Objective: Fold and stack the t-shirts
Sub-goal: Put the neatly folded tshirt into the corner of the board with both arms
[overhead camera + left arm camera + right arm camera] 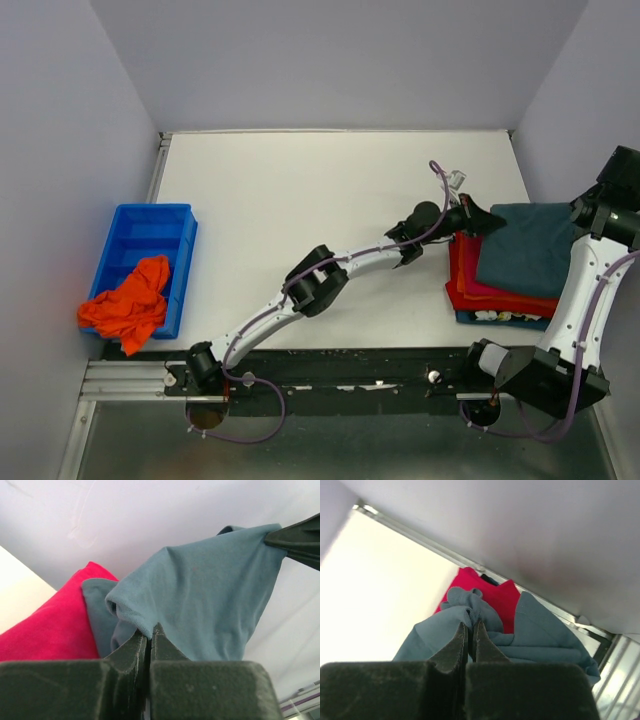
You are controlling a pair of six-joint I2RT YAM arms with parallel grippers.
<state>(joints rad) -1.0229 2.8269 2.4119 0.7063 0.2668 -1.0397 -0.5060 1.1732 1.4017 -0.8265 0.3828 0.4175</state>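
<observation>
Pinching grey-blue t-shirt (530,245) at right of frame with right pincer: left gripper (150,630) opening at a folded edge, right gripper (470,625) clamped on bunched cloth. Holding it over folded red stack (468,280). Seeing orange t-shirt (128,305) draped over blue bin (150,225), lower left.

The top external camera looks down from above and behind the arm bases (205,368), far enough to take in the whole table (300,220). The left wrist camera sits behind the left gripper (150,632), angled up toward the wall (150,520), while the right wrist camera peers past the right gripper (470,627) toward the table's far edge. All three share the slate grey-blue t-shirt (525,245) and red t-shirt (465,275), the wrist views very close.
</observation>
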